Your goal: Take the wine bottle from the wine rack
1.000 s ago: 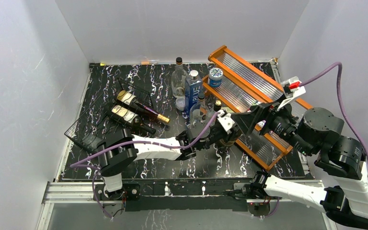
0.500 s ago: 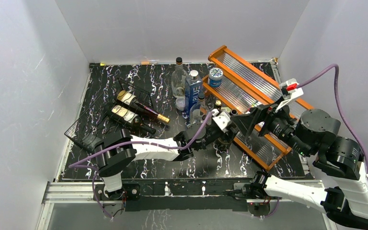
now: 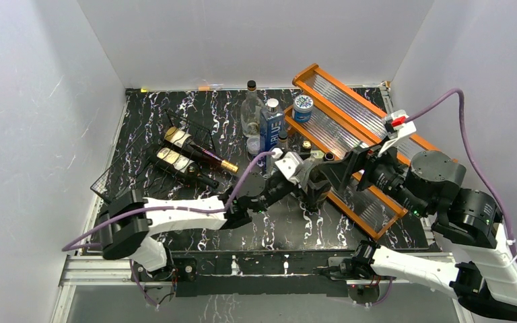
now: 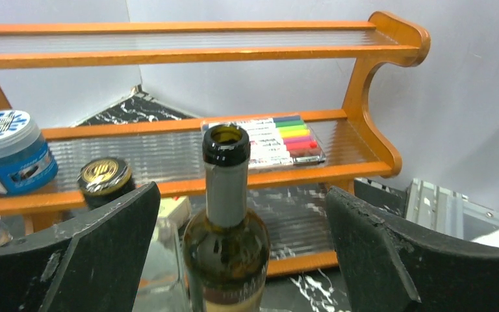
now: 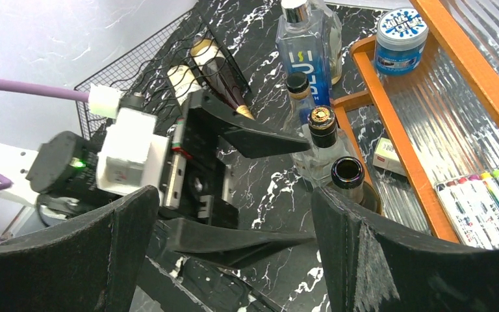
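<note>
The only writing that can be read is "BLUE", running down the label of a clear bottle (image 5: 305, 55) that stands on the desk (image 3: 148, 108). The print on the lid of the blue jar (image 4: 10, 153) and on the pack of coloured markers (image 4: 279, 140) is too small to read. Both sit on the orange wooden shelf (image 4: 364, 84).

Two wine bottles lie in the black wire wine rack (image 3: 111, 183) at the left of the desk. One is a gold-capped wine bottle (image 3: 198, 151) and beside it is a dark-capped wine bottle (image 3: 178, 165).

At least five bottles stand upright in front of the shelf. Among them are a gold-topped bottle (image 4: 104, 179) and an open dark bottle (image 4: 226, 240) with no cork. The base of the open bottle is cut off in the left wrist view.

The left fingers (image 4: 91, 253) are released. They are spread wide on either side of the open bottle's neck and do not touch it. The right fingers (image 5: 65, 253) are also released and hold nothing.
</note>
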